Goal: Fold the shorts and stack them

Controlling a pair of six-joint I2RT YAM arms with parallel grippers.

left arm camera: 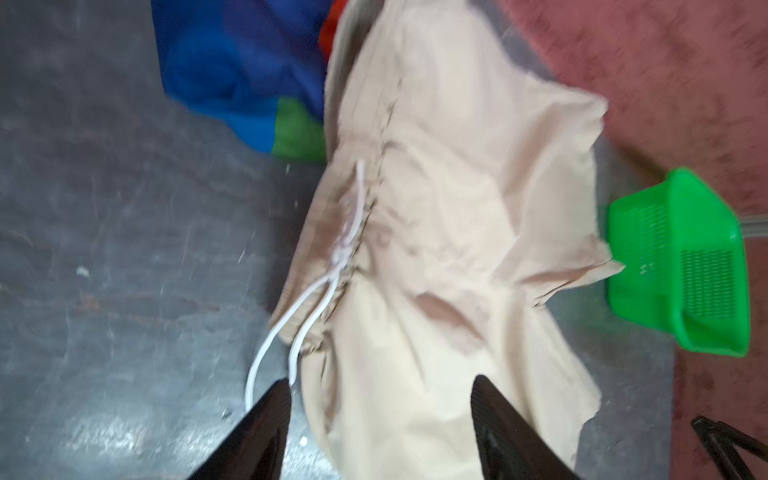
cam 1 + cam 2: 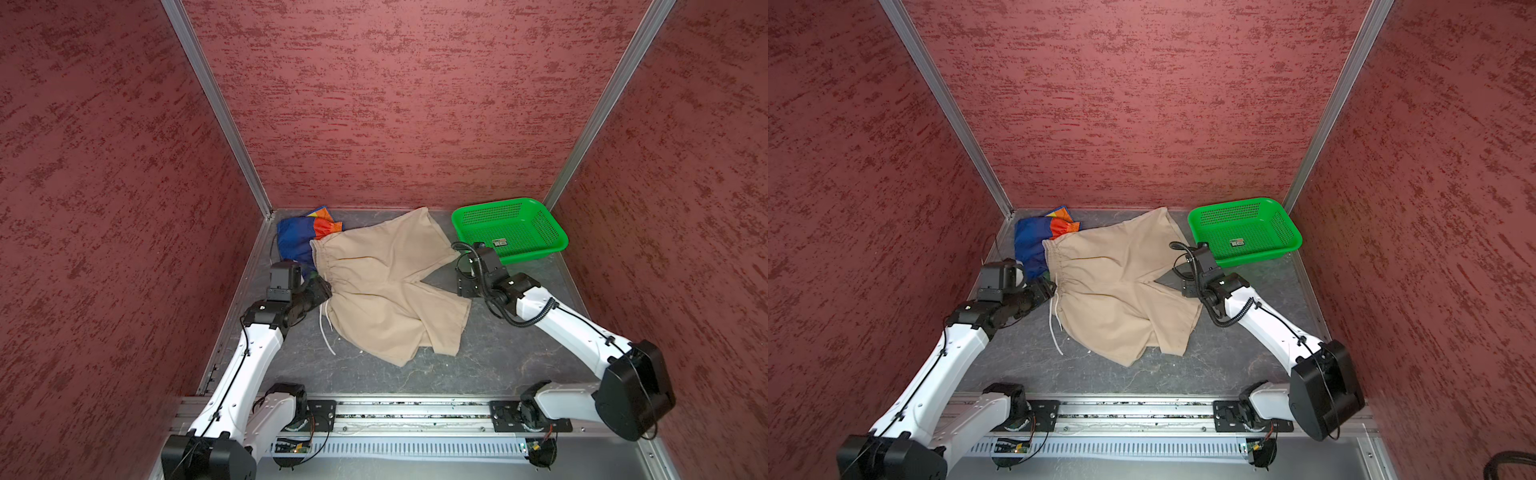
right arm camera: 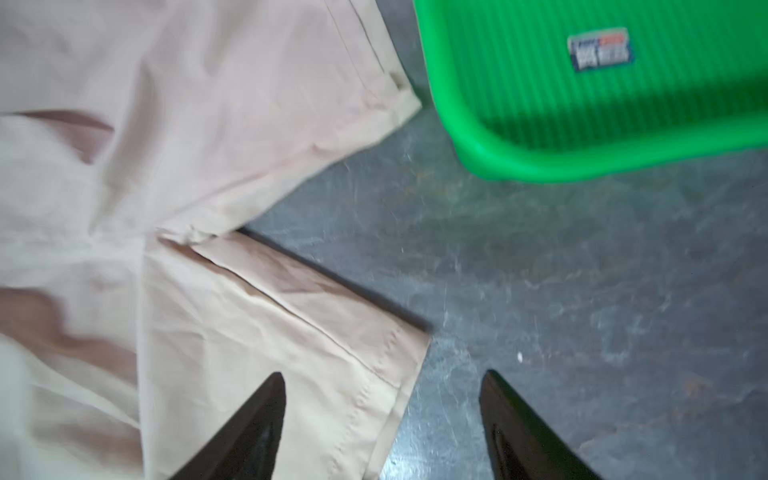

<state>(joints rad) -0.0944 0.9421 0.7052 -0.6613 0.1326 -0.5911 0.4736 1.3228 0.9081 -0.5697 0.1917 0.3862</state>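
Top views: we see the beige shorts (image 2: 386, 286) spread at the centre of the grey table (image 2: 498, 357), waistband toward the left of the frame and the two legs fanning to the right and lower right. Their white drawstring (image 2: 326, 328) trails onto the table at the garment's lower left. The rainbow-striped shorts (image 2: 293, 241) lie bunched in the table's upper left corner. We note that the beige waistband overlaps their right side and hides part of them. A green basket (image 2: 513, 204) stands at upper right, just beside the upper leg's hem but apart from it; a small sticker (image 3: 601, 50) lies on its floor. In the left wrist view the left gripper (image 1: 380, 379) has its jaws spread wide above the beige cloth, clamping nothing, with the drawstring ends beside one finger. In both top views it sits at the waistband's lower end, and its wrist covers a strip of the striped pair. The right gripper (image 3: 384, 374) is likewise spread and empty, one finger over the lower leg's hem, the other over bare table. In both top views its wrist and cable block our sight of the open right end of the gap between the legs and of the basket's near corner.
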